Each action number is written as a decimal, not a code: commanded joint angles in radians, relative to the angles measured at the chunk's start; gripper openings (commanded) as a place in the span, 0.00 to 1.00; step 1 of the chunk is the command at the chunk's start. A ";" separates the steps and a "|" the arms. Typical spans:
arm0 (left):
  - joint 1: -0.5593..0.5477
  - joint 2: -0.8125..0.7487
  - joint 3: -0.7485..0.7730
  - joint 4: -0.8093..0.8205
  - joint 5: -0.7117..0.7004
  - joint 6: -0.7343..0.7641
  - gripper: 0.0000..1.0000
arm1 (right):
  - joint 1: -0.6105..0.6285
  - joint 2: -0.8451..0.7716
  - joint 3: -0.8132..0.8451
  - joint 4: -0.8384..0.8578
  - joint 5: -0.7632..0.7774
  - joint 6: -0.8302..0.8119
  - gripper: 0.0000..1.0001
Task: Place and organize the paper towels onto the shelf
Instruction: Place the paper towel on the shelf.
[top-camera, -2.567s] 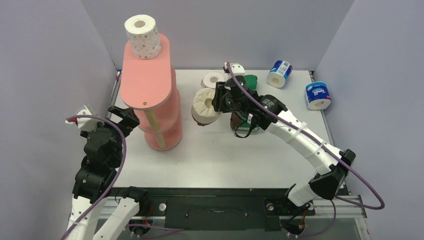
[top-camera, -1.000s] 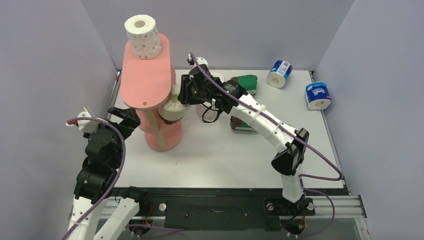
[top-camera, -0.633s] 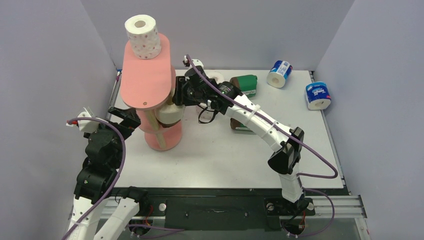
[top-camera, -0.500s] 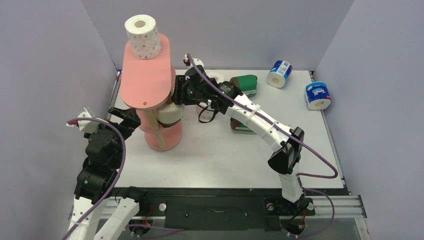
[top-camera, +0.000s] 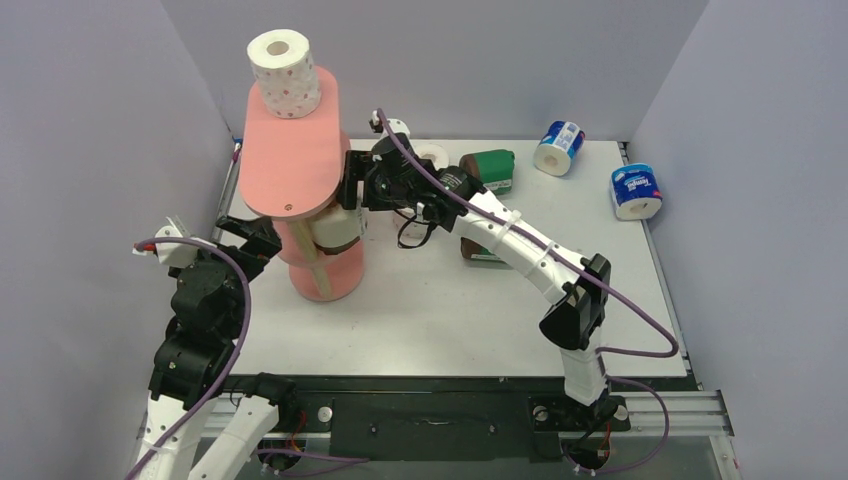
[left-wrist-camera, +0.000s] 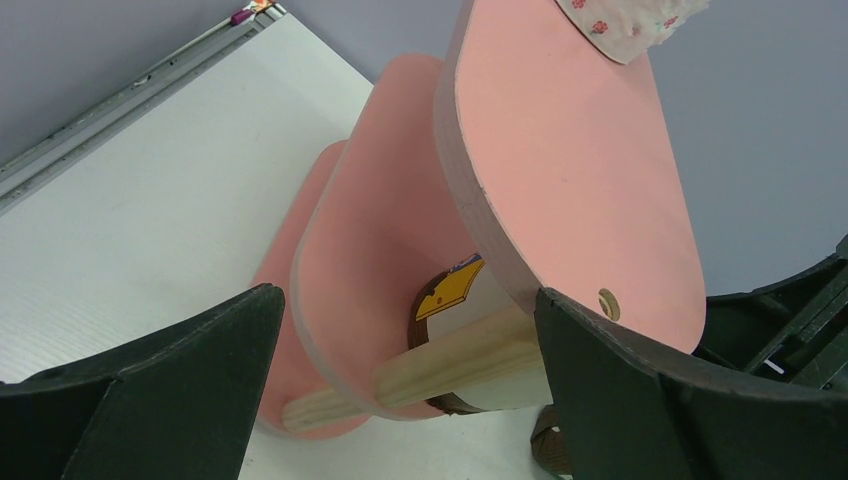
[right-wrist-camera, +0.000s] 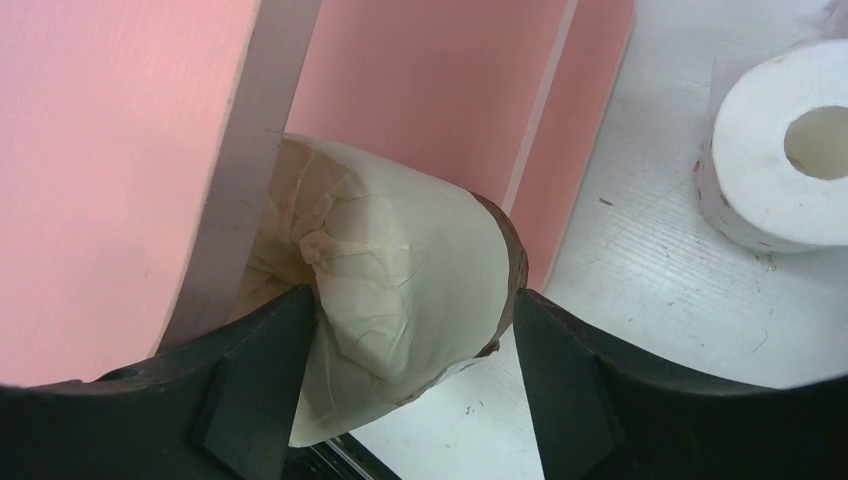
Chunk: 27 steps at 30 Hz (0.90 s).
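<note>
The salmon-pink shelf (top-camera: 295, 150) stands at the left of the table. One white roll with red dots (top-camera: 285, 75) stands on its top board. The cream roll (top-camera: 338, 228), with a brown band, sits on the middle board. My right gripper (top-camera: 350, 195) reaches in beside it. In the right wrist view the jaws (right-wrist-camera: 412, 295) stand spread around the cream roll (right-wrist-camera: 400, 290), with a gap at the right finger. My left gripper (top-camera: 250, 232) is open and empty at the shelf's left side. Its wrist view shows the shelf (left-wrist-camera: 570, 150) and the roll (left-wrist-camera: 480, 310) behind a post.
On the table are a white dotted roll (top-camera: 430, 153), a green-wrapped roll (top-camera: 490, 168) and another (top-camera: 485, 250) under my right arm. Two blue-white rolls (top-camera: 558, 147) (top-camera: 636, 190) lie at the back right. Grey walls enclose the table.
My right arm carried the cream roll from the table's middle leftwards onto the shelf's middle board. Its jaws have now spread a little. The left arm has stayed put.
</note>
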 joint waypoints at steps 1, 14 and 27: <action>-0.004 -0.001 0.011 0.054 0.022 -0.003 0.96 | 0.008 -0.095 -0.035 0.070 0.014 -0.001 0.69; -0.004 0.004 0.023 0.047 0.021 0.000 0.96 | -0.006 -0.260 -0.215 0.160 0.023 -0.018 0.73; -0.022 -0.021 0.046 0.021 -0.019 0.102 0.96 | 0.013 -0.641 -0.850 0.642 0.136 -0.234 0.71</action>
